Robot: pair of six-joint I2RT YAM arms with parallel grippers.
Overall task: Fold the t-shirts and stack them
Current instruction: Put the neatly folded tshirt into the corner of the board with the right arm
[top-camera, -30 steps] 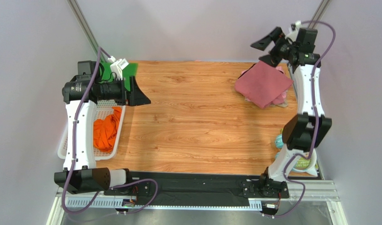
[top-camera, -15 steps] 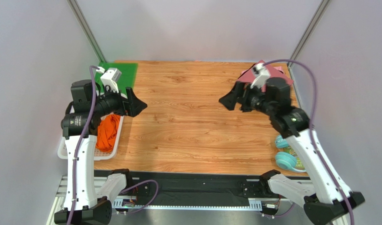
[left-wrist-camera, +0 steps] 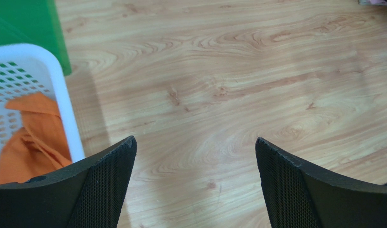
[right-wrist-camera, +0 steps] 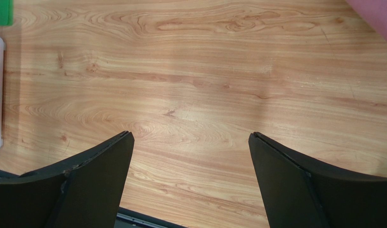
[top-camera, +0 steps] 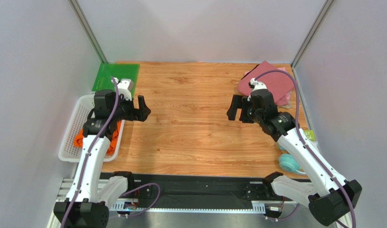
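Left gripper (top-camera: 144, 108), right gripper (top-camera: 232, 109): jaws wide, empty, above table (top-camera: 195, 137). Orange t-shirt (left-wrist-camera: 33, 137) crumpled in white basket (left-wrist-camera: 62, 95) at left. Dusty-rose t-shirt (top-camera: 271, 81) folded far right. Cloth light, limp. I'd pinch bunched upper fold, lift slowly.

Left fingers (left-wrist-camera: 101, 190) and right fingers (right-wrist-camera: 295, 185) stand spread wide, holding nothing, pointed inward.
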